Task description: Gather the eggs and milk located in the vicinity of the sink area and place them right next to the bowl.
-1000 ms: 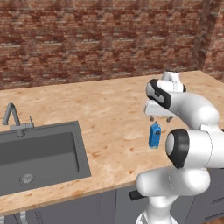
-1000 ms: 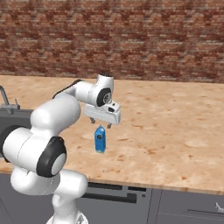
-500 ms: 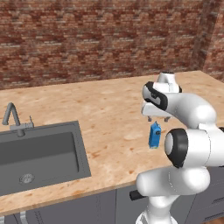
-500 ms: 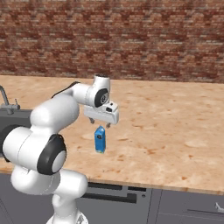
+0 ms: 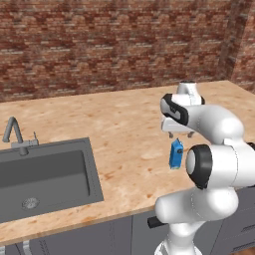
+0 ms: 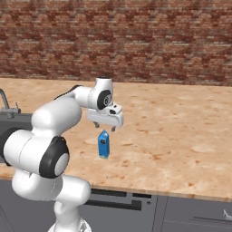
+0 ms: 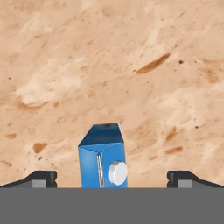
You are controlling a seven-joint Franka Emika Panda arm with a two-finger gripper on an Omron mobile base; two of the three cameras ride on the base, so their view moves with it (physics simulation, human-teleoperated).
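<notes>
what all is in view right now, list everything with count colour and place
milk carton: one, bright blue, upright on the counter right of the sink, directly under the claw; in the hand view it sits between the fingertips
sink: one, dark grey, sunk into the counter at the left, round drain in its floor
tap: one, thin grey metal, curved, behind the sink
counter: one, mottled tan stone, running the room's width
brick wall: one, reddish brown, behind the counter
cabinet fronts: dark grey, under the counter
arm: one, white with dark joints, bent over the counter
claw: one, open, hanging just above the milk carton, not gripping it
</notes>
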